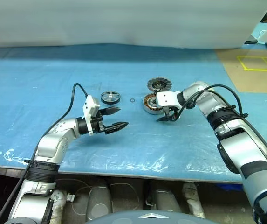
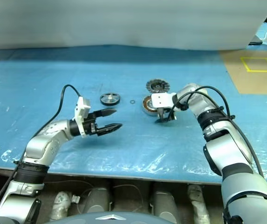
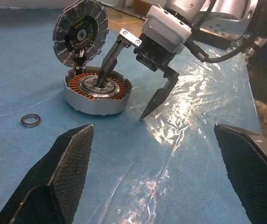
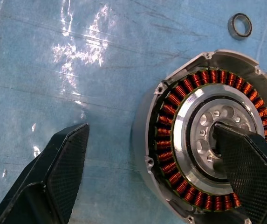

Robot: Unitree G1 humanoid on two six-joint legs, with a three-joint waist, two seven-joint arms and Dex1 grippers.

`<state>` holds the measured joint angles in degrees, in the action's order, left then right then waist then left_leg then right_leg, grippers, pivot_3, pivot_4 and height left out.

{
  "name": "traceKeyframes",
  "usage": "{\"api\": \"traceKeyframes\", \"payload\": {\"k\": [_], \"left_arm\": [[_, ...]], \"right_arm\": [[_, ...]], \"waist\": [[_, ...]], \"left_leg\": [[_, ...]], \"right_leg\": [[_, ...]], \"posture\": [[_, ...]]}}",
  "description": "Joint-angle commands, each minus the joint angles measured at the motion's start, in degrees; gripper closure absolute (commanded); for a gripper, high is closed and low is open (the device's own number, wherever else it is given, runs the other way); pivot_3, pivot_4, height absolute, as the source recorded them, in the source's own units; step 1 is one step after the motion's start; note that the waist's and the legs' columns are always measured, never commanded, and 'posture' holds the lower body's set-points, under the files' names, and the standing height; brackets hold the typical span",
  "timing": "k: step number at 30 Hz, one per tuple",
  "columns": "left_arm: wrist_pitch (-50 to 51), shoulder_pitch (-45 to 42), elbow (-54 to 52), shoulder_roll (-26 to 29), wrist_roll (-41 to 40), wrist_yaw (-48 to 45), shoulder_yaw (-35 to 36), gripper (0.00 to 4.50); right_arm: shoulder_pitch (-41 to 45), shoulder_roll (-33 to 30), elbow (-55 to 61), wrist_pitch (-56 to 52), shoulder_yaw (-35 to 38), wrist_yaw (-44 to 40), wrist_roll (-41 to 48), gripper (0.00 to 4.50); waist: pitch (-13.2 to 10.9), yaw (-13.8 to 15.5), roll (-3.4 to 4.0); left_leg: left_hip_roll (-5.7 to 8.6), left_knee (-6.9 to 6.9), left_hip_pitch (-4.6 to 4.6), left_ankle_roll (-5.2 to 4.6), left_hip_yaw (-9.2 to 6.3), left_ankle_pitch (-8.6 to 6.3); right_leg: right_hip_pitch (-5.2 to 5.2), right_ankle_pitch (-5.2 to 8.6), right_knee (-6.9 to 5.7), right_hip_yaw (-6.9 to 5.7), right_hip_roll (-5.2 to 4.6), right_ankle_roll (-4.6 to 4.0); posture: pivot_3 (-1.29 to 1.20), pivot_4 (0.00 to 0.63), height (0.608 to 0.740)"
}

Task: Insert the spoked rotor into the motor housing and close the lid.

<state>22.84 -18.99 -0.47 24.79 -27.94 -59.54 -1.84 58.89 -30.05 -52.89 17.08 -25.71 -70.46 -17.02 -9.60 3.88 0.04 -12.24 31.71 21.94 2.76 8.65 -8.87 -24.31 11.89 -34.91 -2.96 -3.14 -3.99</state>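
The spoked rotor [image 1: 110, 97] lies flat on the blue sheet [image 1: 40, 74], well apart from the motor housing [image 1: 150, 103] on its left side, w/ a small loose ring [image 1: 132, 100] between them. So the rotor is not yet inserted. The housing sits upright, copper windings showing. The lid [image 1: 159, 85] leans tilted on its far edge, ribbed face toward the robot.

The right gripper [image 1: 168, 116] stands wide and holds nothing. It straddles the housing wall: one finger tip in the dark centre, the other outside, down at the sheet. The arm reaches in from the right, wrist bent, gripper pointing steeply down.

Probably the step is to steady the housing. To do it well, the R jaws should close gently on the wall only, w/o scraping the windings or knocking the lid flat.

The left gripper [image 1: 122, 117] is also wide and empty. It hovers level over the sheet, pointing right, near the rotor but not touching; approx. ready to fetch it.
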Motion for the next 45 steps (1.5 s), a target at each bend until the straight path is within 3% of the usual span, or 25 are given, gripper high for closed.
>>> {"api": "traceKeyframes", "payload": {"k": [1, 12, 15, 20, 21, 28, 34, 37, 45], "left_arm": [[-1.8, 0.82, -1.61, 0.42, 0.81, -0.08, -0.44, 0.12], [-1.33, 0.93, -1.91, -0.78, -0.03, 1.43, -0.33, 0.12], [-1.2, 0.6, -1.87, -1.18, -0.03, 1.5, -0.68, 0.12], [-1.26, 0.6, -1.7, -1.4, 0.13, 1.3, -1.07, 0.12], [-1.21, 0.59, -1.71, -1.39, 0.08, 1.3, -1.04, 0.12], [-0.53, 0.27, -1.64, -1.59, -0.67, 1.2, -0.72, 0.12], [0.34, -0.69, -1.18, -1.4, -1.28, 1.37, 0.0, 0.12], [0.5, -0.91, -1.05, -1.09, -1.18, 1.15, -0.09, 0.12], [1.24, -0.51, -1.74, -0.49, -1.54, 1.09, 0.17, 0.12]], "right_arm": [[2.21, -0.03, -2.22, 1.06, 0.16, 1.0, -1.37, 0.03], [3.94, 0.62, -5.46, 4.37, -2.35, 0.83, -6.38, 0.03], [5.09, 1.39, -6.41, 5.32, -2.5, 1.38, -7.01, 0.62], [5.87, 1.28, -6.43, 6.63, -2.25, 0.41, -7.07, 2.29], [5.91, 1.18, -6.36, 6.64, -2.16, 0.07, -7.01, 2.46], [3.73, 0.0, 0.13, 5.6, -0.79, -5.76, -3.86, 2.45], [-3.87, -0.73, 18.3, 2.67, -1.2, -12.15, 0.49, 2.45], [-7.31, -0.35, 24.0, 0.93, -2.29, -12.3, 0.12, 2.45], [-9.6, -0.5, 25.85, -2.6, -2.93, -9.99, -1.65, 2.45]], "waist": [[0.0, 0.0, 0.0], [0.0, 0.04, 0.0], [0.0, 0.04, 0.0], [0.0, 0.02, 0.0], [0.0, 0.01, 0.0], [-0.01, 0.05, 0.01], [-0.01, -0.05, 0.0], [-0.01, -0.08, 0.0], [-0.01, -0.05, 0.0]], "left_leg": [[0.0, 0.01, 0.0, 0.0, 0.0, 0.0], [-0.08, 0.32, -0.03, 0.01, 0.0, -0.01], [-0.1, 0.43, -0.04, 0.02, 0.0, -0.02], [-0.11, 0.47, -0.02, 0.02, 0.0, -0.02], [-0.11, 0.47, -0.02, 0.02, 0.0, -0.02], [-0.13, 0.46, 0.02, 0.02, 0.0, -0.02], [-0.19, 0.43, 0.01, 0.01, 0.0, -0.02], [-0.21, 0.43, -0.02, 0.01, 0.01, -0.02], [-0.2, 0.45, -0.1, 0.02, 0.02, -0.02]], "right_leg": [[0.0, 0.0, -0.01, 0.0, 0.0, 0.0], [0.01, -0.02, -0.26, 0.0, 0.0, -0.03], [0.01, -0.02, -0.35, 0.01, 0.0, -0.04], [0.01, -0.02, -0.4, 0.01, 0.0, -0.04], [0.01, -0.02, -0.39, 0.01, 0.0, -0.04], [-0.01, -0.02, -0.39, 0.01, 0.02, -0.05], [-0.03, -0.02, -0.37, 0.01, 0.07, -0.05], [-0.04, -0.02, -0.37, 0.01, 0.08, -0.05], [0.03, -0.02, -0.37, 0.03, 0.07, -0.05]], "posture": [[0.0, 0.15, 0.74], [0.0, 0.15, 0.74], [0.0, 0.15, 0.74], [0.0, 0.15, 0.74], [0.0, 0.15, 0.74], [0.0, 0.15, 0.74], [0.0, 0.15, 0.74], [0.0, 0.15, 0.74], [0.0, 0.15, 0.74]]}}
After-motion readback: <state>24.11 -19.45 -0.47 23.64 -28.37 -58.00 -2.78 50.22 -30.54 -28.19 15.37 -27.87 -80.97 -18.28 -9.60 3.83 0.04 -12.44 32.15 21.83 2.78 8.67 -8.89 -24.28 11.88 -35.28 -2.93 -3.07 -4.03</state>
